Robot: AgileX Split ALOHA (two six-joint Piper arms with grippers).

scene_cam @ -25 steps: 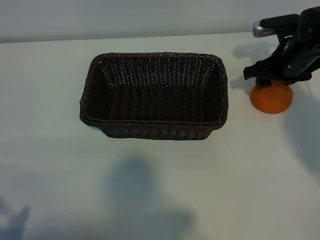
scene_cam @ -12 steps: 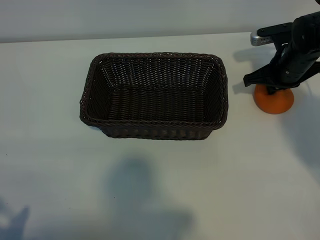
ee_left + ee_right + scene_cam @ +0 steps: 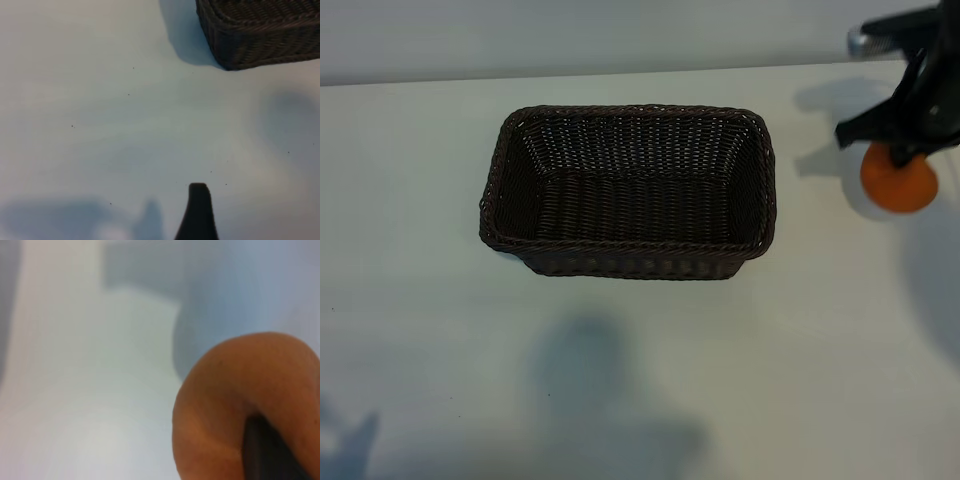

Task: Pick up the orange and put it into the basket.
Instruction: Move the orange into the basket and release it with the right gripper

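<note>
At far right edge of table [image 3: 420, 350] we saw right gripper [image 3: 902, 150] clenched on orange [image 3: 900, 185], well right of basket [image 3: 628, 262]. Left gripper [image 3: 198, 212] parked well away from basket, fingers spread, holding nothing.

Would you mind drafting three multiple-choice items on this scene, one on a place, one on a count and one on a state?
1. Where is the orange relative to the basket in the exterior view?
A. inside it
B. to its right, apart from it
C. to its left, touching it

2. How many things lie inside the basket?
A. none
B. one
C. two

3. What is the right gripper doing?
A. hanging open above the basket
B. closed on the orange
C. resting empty on the table

Answers: 1 B, bare table separates the fruit from the rim. 2 A, only bare weave shows inside. 3 B, in the right wrist view a dark finger presses into the fruit's skin.
</note>
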